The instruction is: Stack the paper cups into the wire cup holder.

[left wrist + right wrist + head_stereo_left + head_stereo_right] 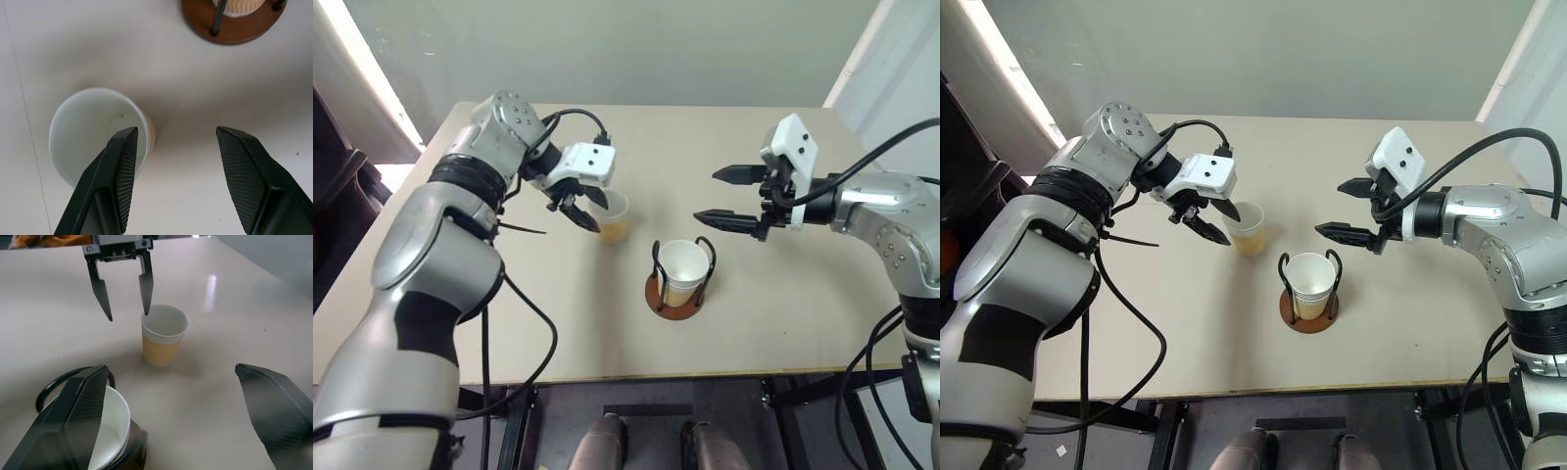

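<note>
Left gripper (579,208): angled down over the table (783,323), jaws partly open, empty, one finger above the rim of a loose paper cup (612,217). That cup: upright, mouth up, at 10 o'clock from the wire cup holder (677,291). Holder: centre table, upright, another cup (684,269) seated mouth up. Right gripper (732,196): near level, jaws wide, empty, at 1 o'clock from the holder.

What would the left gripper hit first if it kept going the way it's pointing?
Probably the loose paper cup: one finger of the left gripper is over its rim, the other over bare table. Depth is unclear.
</note>
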You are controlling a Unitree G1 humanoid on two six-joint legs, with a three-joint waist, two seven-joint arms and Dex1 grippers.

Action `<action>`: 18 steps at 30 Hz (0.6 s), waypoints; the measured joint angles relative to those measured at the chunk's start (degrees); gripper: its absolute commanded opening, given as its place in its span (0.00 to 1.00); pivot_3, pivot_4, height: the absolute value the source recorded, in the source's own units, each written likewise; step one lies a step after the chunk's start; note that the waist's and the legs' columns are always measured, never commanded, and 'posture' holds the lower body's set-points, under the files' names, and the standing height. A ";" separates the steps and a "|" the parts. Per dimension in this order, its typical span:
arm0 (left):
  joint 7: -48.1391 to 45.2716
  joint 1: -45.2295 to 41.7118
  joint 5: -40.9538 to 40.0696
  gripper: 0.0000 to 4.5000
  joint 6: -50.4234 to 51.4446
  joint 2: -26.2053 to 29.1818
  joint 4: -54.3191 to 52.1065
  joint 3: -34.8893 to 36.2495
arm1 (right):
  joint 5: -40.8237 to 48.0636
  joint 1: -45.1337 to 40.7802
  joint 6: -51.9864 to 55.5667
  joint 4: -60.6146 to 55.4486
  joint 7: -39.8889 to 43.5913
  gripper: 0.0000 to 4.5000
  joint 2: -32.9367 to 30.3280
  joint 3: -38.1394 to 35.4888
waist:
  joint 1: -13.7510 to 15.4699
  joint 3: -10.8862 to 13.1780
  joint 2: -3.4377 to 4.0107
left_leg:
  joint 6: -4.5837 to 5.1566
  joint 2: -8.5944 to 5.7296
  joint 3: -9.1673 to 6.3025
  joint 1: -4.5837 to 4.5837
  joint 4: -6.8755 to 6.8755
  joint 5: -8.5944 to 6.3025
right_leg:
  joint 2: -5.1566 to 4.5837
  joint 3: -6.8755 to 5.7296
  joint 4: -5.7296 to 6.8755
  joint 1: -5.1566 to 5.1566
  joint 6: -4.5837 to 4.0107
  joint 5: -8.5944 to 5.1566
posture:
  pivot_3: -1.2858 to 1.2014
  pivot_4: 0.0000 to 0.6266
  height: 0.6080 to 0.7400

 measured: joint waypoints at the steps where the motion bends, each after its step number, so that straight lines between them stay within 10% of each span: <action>1: 0.01 0.08 1.45 0.60 -0.03 -0.41 0.33 1.19 | -0.01 0.01 0.26 -0.23 0.00 0.96 0.00 0.00 | -0.06 0.00 0.00 | 0.00 -0.02 0.07 -0.01 -0.02 -0.01 | 0.04 -0.02 -0.08 -0.01 0.00 0.00 | 0.52 0.24 1.00; 7: 0.42 2.59 8.60 0.60 -0.74 -1.98 1.52 5.16 | 0.01 1.32 2.09 -2.14 -0.07 0.96 -0.07 -0.28 | -0.36 0.00 0.02 | -0.02 0.06 0.09 -0.03 -0.05 -0.01 | 0.08 0.00 -0.09 -0.07 0.01 0.00 | 0.52 0.24 1.00; 16: 3.73 3.63 16.69 0.00 -2.19 -3.58 2.73 8.69 | 0.45 3.95 3.92 -4.47 -0.10 0.96 -3.30 -3.59 | -0.23 -0.01 0.00 | -0.03 0.05 0.04 -0.01 0.07 0.00 | 0.00 0.01 0.14 -0.10 -0.01 0.00 | 0.52 0.24 1.00; 18: 4.29 3.63 17.67 0.00 -2.41 -3.51 2.82 9.92 | 1.41 4.80 4.33 -4.95 0.58 0.96 -4.05 -4.98 | -0.38 -0.01 0.01 | -0.03 0.01 0.16 0.03 0.06 0.00 | 0.07 0.04 0.15 -0.09 -0.02 -0.01 | 0.52 0.24 1.00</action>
